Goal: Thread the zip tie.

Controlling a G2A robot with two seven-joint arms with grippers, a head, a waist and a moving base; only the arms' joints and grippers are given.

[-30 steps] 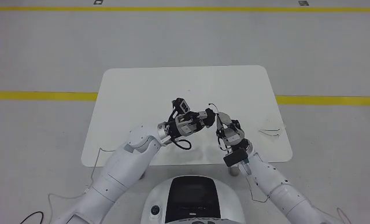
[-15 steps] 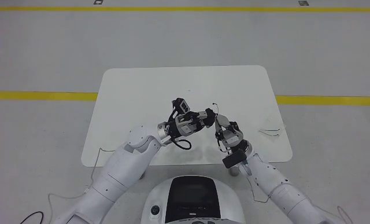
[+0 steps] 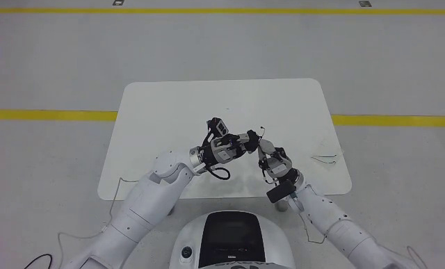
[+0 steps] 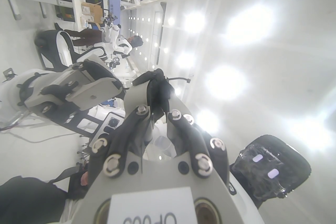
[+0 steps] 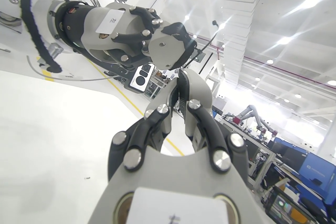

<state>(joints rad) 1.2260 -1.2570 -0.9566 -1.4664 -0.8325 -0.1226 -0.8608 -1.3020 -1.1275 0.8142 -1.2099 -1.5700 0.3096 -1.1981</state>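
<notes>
Left jaws are closed on the thin black plastic zip tie (image 4: 179, 78). Its head end sticks out past the tips, in the air above the middle of the white round-cornered bench (image 3: 174, 116). Right jaws are closed too, meeting the left ones on the strap's lower end. That contact is half hidden behind the black left pads (image 5: 181, 33), and so is the rest of the strap. A small thin dark item (image 3: 325, 158) lies near the bench's right edge, too fine to identify. Grey floor (image 3: 69, 53) has yellow lines (image 3: 62, 115). The room has bright ceiling lamps (image 5: 284, 40) and blue machinery (image 5: 315, 167).
</notes>
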